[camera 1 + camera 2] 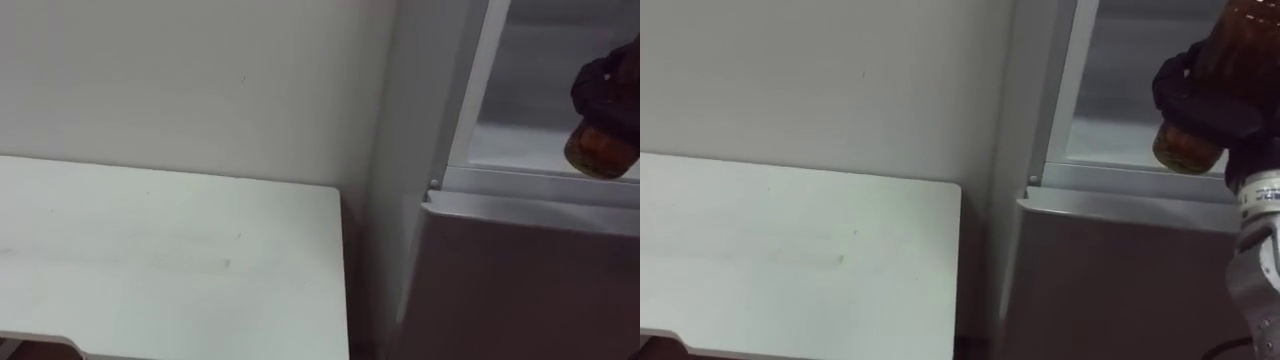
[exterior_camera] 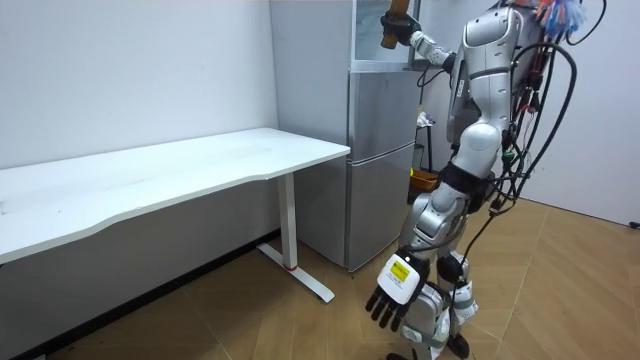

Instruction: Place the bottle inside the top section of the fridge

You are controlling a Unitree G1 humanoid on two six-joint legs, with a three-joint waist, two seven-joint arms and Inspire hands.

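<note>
The robot stood facing the fridge (image 2: 380, 180), its right robot hand (image 1: 1205, 100) lifted to the fridge's open upper compartment (image 1: 1110, 130). The fingers were wrapped tight round the middle of the brown bottle (image 1: 1188, 148). The bottle hung roughly upright at the mouth of that compartment. Its amber base was just above the front ledge of the fridge, over the grey lower door (image 1: 1120, 280). How far past the ledge it had gone could not be told. The left robot hand (image 2: 398, 290) hung low and well clear of the fridge, fingers loose and holding nothing. The white tabletop (image 1: 790, 270) stood just beside the fridge.

The placing looked near its end, but the bottle was not yet set down, and the risks were mostly about clearance. The base sat low against the ledge, so a forward push without a little lift might knock it there and twist the bottle in the grip. The white frame of the fridge (image 1: 1085, 80) was close to the hand and could catch the knuckles. If the fingers opened before the base met the shelf squarely, the bottle might topple inside or fall out past the lower door.
</note>
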